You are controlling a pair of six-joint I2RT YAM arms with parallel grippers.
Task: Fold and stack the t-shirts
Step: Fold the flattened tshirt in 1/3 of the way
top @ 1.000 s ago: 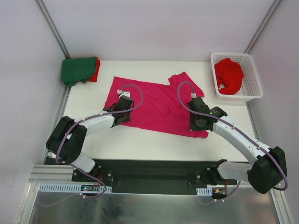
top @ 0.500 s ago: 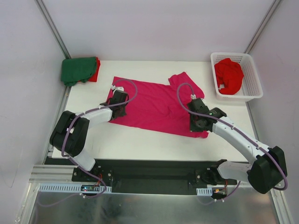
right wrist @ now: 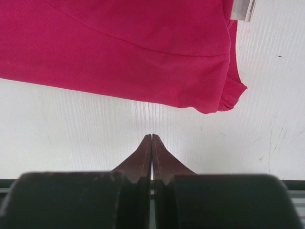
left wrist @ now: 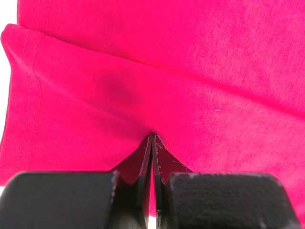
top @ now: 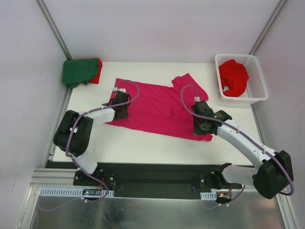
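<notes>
My left gripper (left wrist: 151, 138) and right gripper (right wrist: 151, 138) are shut, empty. The soft pink cloth t-shirt (top: 157, 107) lies unfolded mid-table. The dark green shirt (top: 78, 70) is folded; the crumpled red shirt (top: 232, 76) waits in a white basket (top: 257, 88).

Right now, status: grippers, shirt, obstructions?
Left gripper shut, tips on the magenta-pink cloth t-shirt. Right gripper shut over white table, off its near edge. Shirt spread out, unfolded. Nothing blocking.

Lab test cell: white panels (top: 157, 28), aluminium rail (top: 52, 183)

Overview high from behind; wrist views close above magenta t-shirt (top: 157, 107)
</notes>
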